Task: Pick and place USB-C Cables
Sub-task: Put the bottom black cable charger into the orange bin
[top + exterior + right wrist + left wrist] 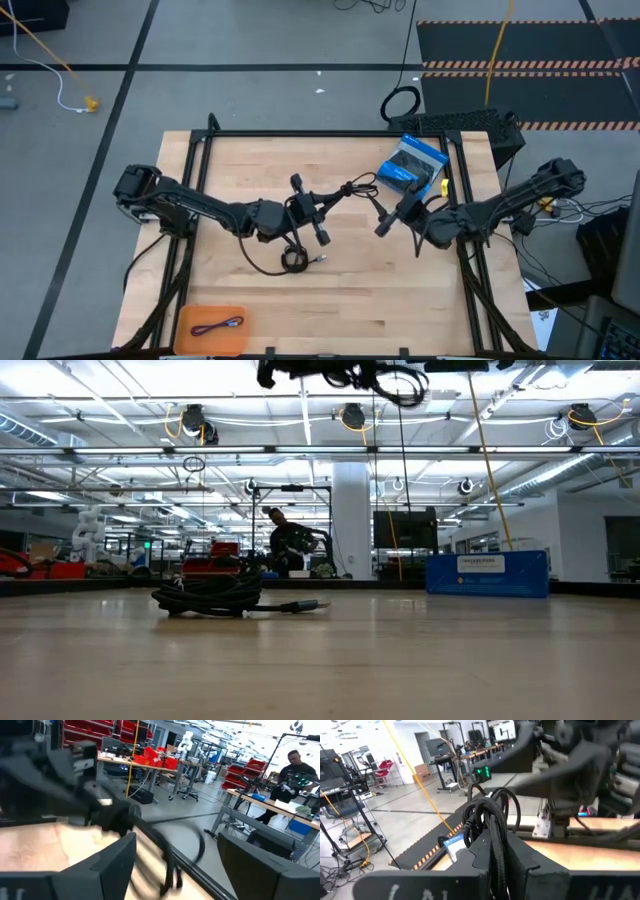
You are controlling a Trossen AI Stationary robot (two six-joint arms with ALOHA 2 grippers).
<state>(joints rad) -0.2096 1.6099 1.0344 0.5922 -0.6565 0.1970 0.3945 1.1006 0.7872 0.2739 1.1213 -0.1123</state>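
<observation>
A loose black cable bundle (348,188) hangs in the air between both grippers, well above the table. My left gripper (322,200) is shut on it (490,810). My right gripper (381,213) is open just right of the bundle's far end; a blurred loop (192,845) lies between its spread fingers (116,862). The tight black coil (293,258) lies flat on the wood (210,595), near my left gripper. The purplish-blue cable (218,324) lies in an orange tray (195,310) at the near left corner. My left gripper pinches the loose black bundle between its two fingers (477,852), several strands at once, near one end (492,837). The fingers come level from the table's left. The bundle is lifted clear and its loops stick out past the fingertips toward my right gripper.
A blue packaged box (412,165) lies on the far right part of the table, just beyond my right gripper, and shows as (487,573) in the low view. Bare wood spans the near middle and right. A person stands at a bench in the room behind.
</observation>
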